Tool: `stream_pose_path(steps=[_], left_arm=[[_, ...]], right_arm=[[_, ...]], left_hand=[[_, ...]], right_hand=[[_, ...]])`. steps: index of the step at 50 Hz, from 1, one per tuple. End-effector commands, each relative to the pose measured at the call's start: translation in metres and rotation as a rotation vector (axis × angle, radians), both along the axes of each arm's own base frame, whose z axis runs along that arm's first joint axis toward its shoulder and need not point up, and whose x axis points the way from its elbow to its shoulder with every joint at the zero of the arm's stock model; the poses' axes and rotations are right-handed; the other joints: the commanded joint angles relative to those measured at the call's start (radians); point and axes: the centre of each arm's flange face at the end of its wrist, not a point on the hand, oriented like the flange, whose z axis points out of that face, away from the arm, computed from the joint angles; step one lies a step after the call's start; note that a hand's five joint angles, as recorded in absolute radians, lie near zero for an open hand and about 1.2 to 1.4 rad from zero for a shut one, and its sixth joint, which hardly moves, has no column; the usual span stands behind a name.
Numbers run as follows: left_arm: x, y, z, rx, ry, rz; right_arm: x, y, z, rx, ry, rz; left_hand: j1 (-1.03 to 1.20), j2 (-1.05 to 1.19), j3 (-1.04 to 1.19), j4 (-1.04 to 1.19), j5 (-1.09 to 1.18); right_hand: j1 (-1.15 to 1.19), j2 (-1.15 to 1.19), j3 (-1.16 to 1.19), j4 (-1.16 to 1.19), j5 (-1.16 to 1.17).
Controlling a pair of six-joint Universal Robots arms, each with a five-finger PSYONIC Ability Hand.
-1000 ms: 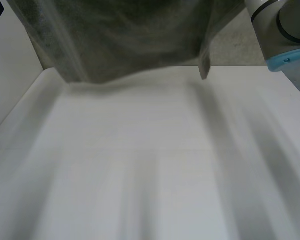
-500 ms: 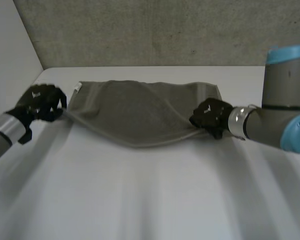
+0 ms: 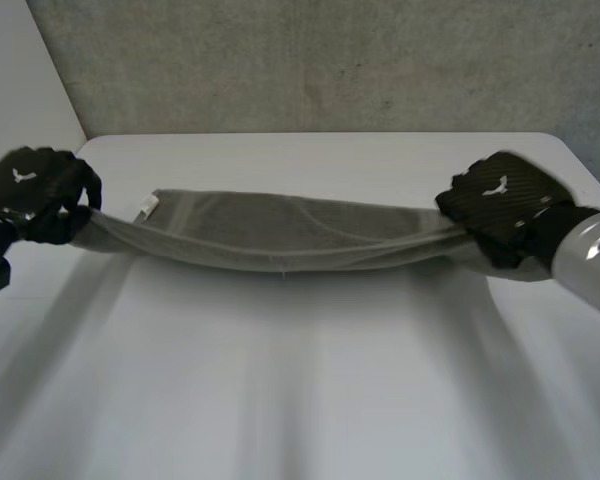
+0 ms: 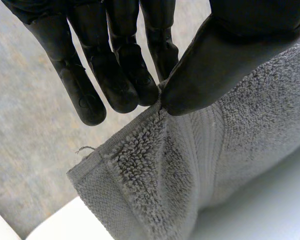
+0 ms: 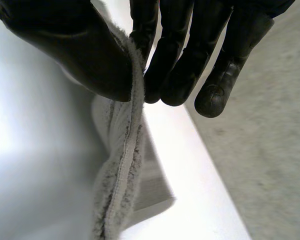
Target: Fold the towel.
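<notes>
Grey concrete wall (image 3: 310, 60) runs behind the far edge of your white bench (image 3: 310, 380), and a pale panel (image 3: 20, 90) closes off its left side. Starting at that side, your left hand (image 3: 35, 195) sits over the bench's left edge, knuckles up, closed on the left end of the towel (image 3: 280, 235). In the left wrist view you can see its thumb (image 4: 210, 65) pressing the looped grey cloth against the fingers (image 4: 125, 80), close to a corner, with that corner drooping just beneath the fingertips and concrete wall behind it. Next to this hand, in the head view, a small white label (image 3: 147, 206) shows on the towel's far edge. From there the towel stretches as a long, narrow, doubled band across the far half of the bench, pulled fairly taut between the two hands and sagging slightly in the middle. You cannot tell whether that low middle touches the bench, though a shadow lies right under it. At the right end your right hand (image 3: 500, 205) is clamped on the cloth too, its back turned up and its silver wrist and arm (image 3: 590, 260) coming in from the right edge. The right wrist view shows the thumb (image 5: 75, 55) on one face of the hemmed edge and the fingers (image 5: 180, 75) on the other, pinching it between them. The rest of the towel falls away below the palm toward the bench.
</notes>
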Motion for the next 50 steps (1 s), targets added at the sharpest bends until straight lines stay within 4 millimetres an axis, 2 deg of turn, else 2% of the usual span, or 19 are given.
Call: stream_pose_path(steps=[1,7,9,10,11,14,16,17,19,21,22,24,25,27,28,35,42,45,50], left_arm=[[0.016,0.016,0.040,-0.035,0.123,0.041],[0.024,0.013,0.046,-0.025,0.181,0.035],[0.024,0.010,0.044,-0.026,0.181,0.033],[0.023,0.007,0.039,-0.019,0.182,0.026],[0.021,-0.002,0.028,0.004,0.189,0.015],[0.017,-0.009,0.020,0.018,0.194,0.000],[0.002,-0.023,0.006,0.054,0.207,-0.049],[0.001,-0.023,0.006,0.055,0.207,-0.049],[-0.011,-0.038,-0.011,0.097,0.211,-0.066],[-0.018,-0.048,-0.017,0.107,0.212,-0.071],[-0.018,-0.048,-0.018,0.107,0.212,-0.071],[-0.021,-0.067,-0.031,0.131,0.217,-0.052],[-0.021,-0.067,-0.031,0.131,0.217,-0.052],[-0.022,-0.086,-0.044,0.147,0.220,-0.029],[-0.022,-0.086,-0.044,0.147,0.220,-0.029],[-0.021,-0.126,-0.065,0.160,0.222,0.016],[-0.029,-0.145,-0.079,0.161,0.216,0.002],[-0.033,-0.152,-0.084,0.146,0.193,-0.006],[-0.041,-0.158,-0.091,0.112,0.151,-0.023]], right_arm=[[-0.014,0.010,0.031,-0.052,-0.017,-0.005],[-0.017,0.001,0.035,-0.069,-0.031,0.023],[-0.015,-0.013,0.023,-0.038,-0.025,0.030],[-0.015,-0.013,0.023,-0.038,-0.025,0.030],[-0.013,-0.023,0.015,-0.019,-0.017,0.028],[-0.008,-0.043,0.002,-0.001,-0.005,0.029],[-0.005,-0.052,-0.004,0.011,0.003,0.027],[-0.001,-0.060,-0.010,0.018,0.009,0.026],[0.003,-0.068,-0.015,0.027,0.015,0.026],[0.009,-0.075,-0.022,0.034,0.023,0.027],[0.015,-0.080,-0.030,0.043,0.030,0.029],[0.019,-0.087,-0.037,0.051,0.035,0.027],[0.022,-0.094,-0.043,0.055,0.039,0.021],[0.024,-0.101,-0.051,0.058,0.042,0.013],[0.026,-0.108,-0.059,0.063,0.043,0.007],[0.043,-0.125,-0.082,0.027,0.055,-0.012],[0.049,-0.146,-0.105,-0.027,0.058,-0.052],[0.060,-0.148,-0.108,-0.064,0.043,-0.032],[0.064,-0.157,-0.117,-0.103,0.030,-0.037]], left_hand=[[0.118,0.048,0.050,0.033,0.065],[0.118,0.048,0.050,0.033,0.065],[0.118,0.048,0.050,0.033,0.065],[0.118,0.048,0.050,0.033,0.065],[0.118,0.048,0.050,0.033,0.065],[0.118,0.048,0.050,0.033,0.065],[0.118,0.048,0.050,0.033,0.065],[0.118,0.048,0.050,0.033,0.065],[0.118,0.048,0.050,0.033,0.065],[0.118,0.048,0.050,0.033,0.065],[0.118,0.048,0.050,0.033,0.065],[0.118,0.048,0.050,0.033,0.065],[0.118,0.048,0.050,0.033,0.065],[0.118,0.048,0.050,0.033,0.065],[0.118,0.048,0.050,0.033,0.065],[0.118,0.048,0.050,0.033,0.065],[0.118,0.048,0.050,0.033,0.065],[0.118,0.048,0.050,0.033,0.065],[0.118,0.048,0.050,0.033,0.065]], right_hand=[[0.066,0.071,0.064,0.054,0.056],[0.066,0.071,0.064,0.054,0.056],[0.066,0.071,0.064,0.054,0.056],[0.066,0.071,0.064,0.054,0.056],[0.066,0.071,0.064,0.054,0.056],[0.066,0.071,0.064,0.054,0.056],[0.066,0.071,0.064,0.054,0.056],[0.066,0.071,0.064,0.054,0.056],[0.066,0.071,0.064,0.054,0.056],[0.066,0.071,0.064,0.054,0.056],[0.066,0.071,0.064,0.054,0.056],[0.066,0.071,0.064,0.054,0.056],[0.066,0.071,0.064,0.054,0.056],[0.066,0.071,0.064,0.054,0.056],[0.066,0.071,0.064,0.054,0.056],[0.066,0.071,0.064,0.054,0.056],[0.066,0.071,0.064,0.054,0.056],[0.066,0.071,0.064,0.054,0.056],[0.066,0.071,0.064,0.054,0.056]])
